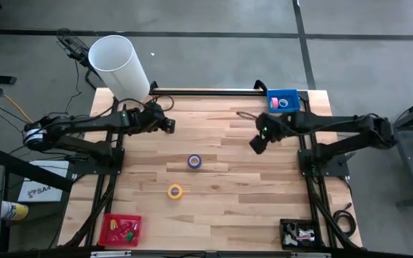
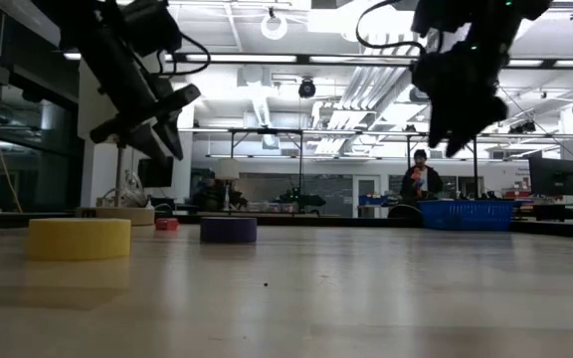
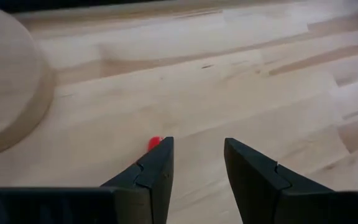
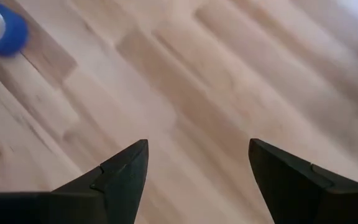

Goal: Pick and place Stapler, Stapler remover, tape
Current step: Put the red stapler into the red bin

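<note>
Tape: purple roll (image 1: 195,161) visible; blue bin's (image 1: 282,94) contents a pink roll and a blue roll.

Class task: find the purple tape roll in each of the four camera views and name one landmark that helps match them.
High view: purple tape roll, table centre.
Low view, left of centre, right of the yellow roll.
Left wrist view: not visible.
Right wrist view: a blue-purple ring at the corner, likely it.
Shared landmark: yellow roll, beside it in the high and low views.

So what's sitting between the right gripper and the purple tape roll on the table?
Nothing: in the high view only bare wood separates the right gripper, open and empty, from the purple tape roll.
</note>
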